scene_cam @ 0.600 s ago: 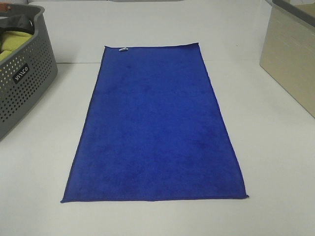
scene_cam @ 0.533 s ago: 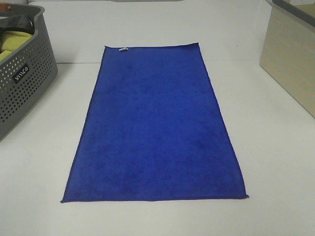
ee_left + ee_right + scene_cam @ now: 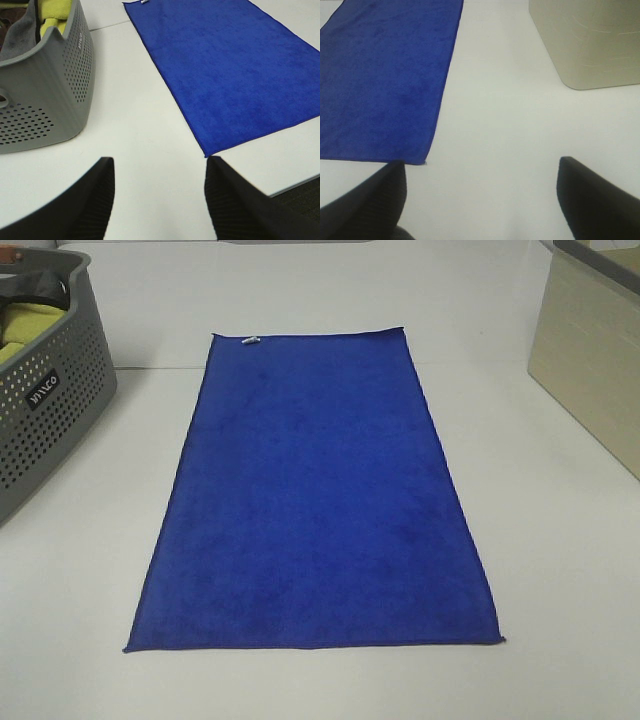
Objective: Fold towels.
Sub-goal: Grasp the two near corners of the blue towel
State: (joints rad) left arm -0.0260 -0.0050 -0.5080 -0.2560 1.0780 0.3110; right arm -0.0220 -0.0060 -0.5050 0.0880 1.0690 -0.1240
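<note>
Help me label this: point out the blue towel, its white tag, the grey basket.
blue towel (image 3: 315, 500): exterior high view, cloth centre.
white tag (image 3: 250, 340): exterior high view, tag middle.
grey basket (image 3: 60, 440): exterior high view, perforated wall.

No change shows from the high view; the blue towel (image 3: 315, 490) lies flat exactly as before.

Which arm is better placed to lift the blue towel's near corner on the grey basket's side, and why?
Left. The left gripper, open, hangs just off that corner of the towel, with the basket alongside. The right gripper, also open, faces the opposite near corner, beside the beige bin.
</note>
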